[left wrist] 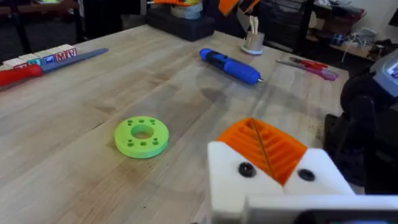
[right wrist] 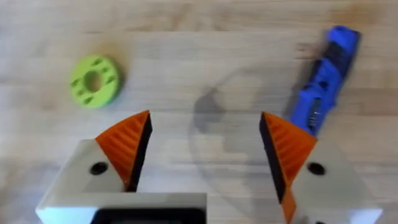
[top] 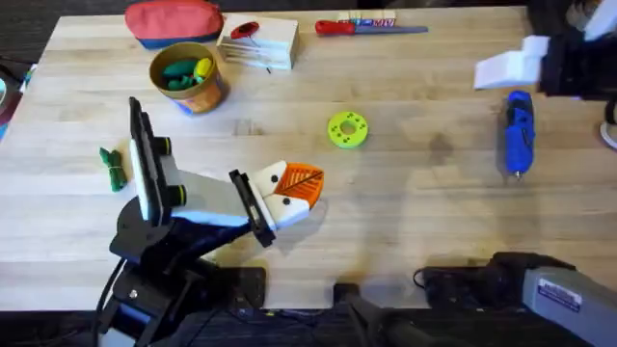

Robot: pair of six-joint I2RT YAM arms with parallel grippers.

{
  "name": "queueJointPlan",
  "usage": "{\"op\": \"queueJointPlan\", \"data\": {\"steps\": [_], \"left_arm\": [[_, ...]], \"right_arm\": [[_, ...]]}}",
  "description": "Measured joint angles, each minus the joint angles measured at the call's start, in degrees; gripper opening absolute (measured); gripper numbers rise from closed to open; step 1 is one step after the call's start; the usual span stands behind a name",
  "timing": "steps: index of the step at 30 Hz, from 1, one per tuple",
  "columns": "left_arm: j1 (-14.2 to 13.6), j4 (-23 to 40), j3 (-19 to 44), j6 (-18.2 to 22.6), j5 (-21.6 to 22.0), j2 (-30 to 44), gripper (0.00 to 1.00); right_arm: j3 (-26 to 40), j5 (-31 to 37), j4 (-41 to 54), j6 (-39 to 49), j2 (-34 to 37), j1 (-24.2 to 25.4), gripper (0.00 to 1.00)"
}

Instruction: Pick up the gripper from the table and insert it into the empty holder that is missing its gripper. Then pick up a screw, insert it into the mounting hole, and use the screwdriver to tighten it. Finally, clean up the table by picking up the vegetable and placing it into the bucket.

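1. Closest in, left gripper (left wrist: 260, 142): orange ribbed pads pressed together, nothing visible between them. In the overhead view it sits low and left of centre, just above the table (top: 424, 212).
2. Right gripper (right wrist: 205, 124): jaws spread wide and empty, looking down at bare wood between the green ring (right wrist: 94, 81) and the screwdriver (right wrist: 323, 81).
3. Both of my fingers on this side carry orange tips. I can see no loose gripper piece or screw.
4. Screwdriver, right side of the overhead view, lying flat with its dark tip toward the bottom of the frame, well apart from the ring.
5. Handling guess: rigid, smooth plastic barrel, likely heavy for its size and prone to rolling. I'd close across the thick mid-body, pads square to its long axis, not at the tip.
6. Vegetable (top: 114, 169): far left of the overhead view, beside my left arm. Looks light and small. I'd pinch it across the middle.
7. Bucket (top: 214, 89): upper left, already holding teal and yellow toys, near the vegetable.
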State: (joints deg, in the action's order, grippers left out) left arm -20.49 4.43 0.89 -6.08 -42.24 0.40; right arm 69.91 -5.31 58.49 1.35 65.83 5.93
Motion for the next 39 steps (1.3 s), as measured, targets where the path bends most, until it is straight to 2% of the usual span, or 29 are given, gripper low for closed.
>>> {"op": "queueJointPlan", "data": {"steps": [6, 11, 16, 20, 32, 39], "left_arm": [[0.00, 0.00, 0.00, -0.01, 0.00, 0.02, 0.006], [0.00, 0.00, 0.00, 0.02, 0.00, 0.01, 0.006], [0.00, 0.00, 0.00, 0.00, 0.00, 0.02, 0.006], [0.00, 0.00, 0.00, 0.01, 0.00, 0.01, 0.006], [0.00, 0.00, 0.00, 0.01, 0.00, 0.02, 0.006], [0.00, 0.00, 0.00, 0.00, -0.01, 0.02, 0.006]], "right_arm": [[0.00, 8.82, -4.25, -0.21, 7.07, 10.99, 0.992], [0.00, 11.06, -4.68, 6.87, 13.83, 15.29, 0.992], [0.00, 11.77, -6.31, 14.69, 18.78, 16.82, 0.992], [0.00, 10.24, -8.25, 17.44, 21.92, 17.84, 0.992], [0.00, 4.99, -17.83, 18.87, 32.28, 20.55, 0.992], [0.00, 4.59, -18.51, 18.85, 36.31, 20.55, 0.992]]}}
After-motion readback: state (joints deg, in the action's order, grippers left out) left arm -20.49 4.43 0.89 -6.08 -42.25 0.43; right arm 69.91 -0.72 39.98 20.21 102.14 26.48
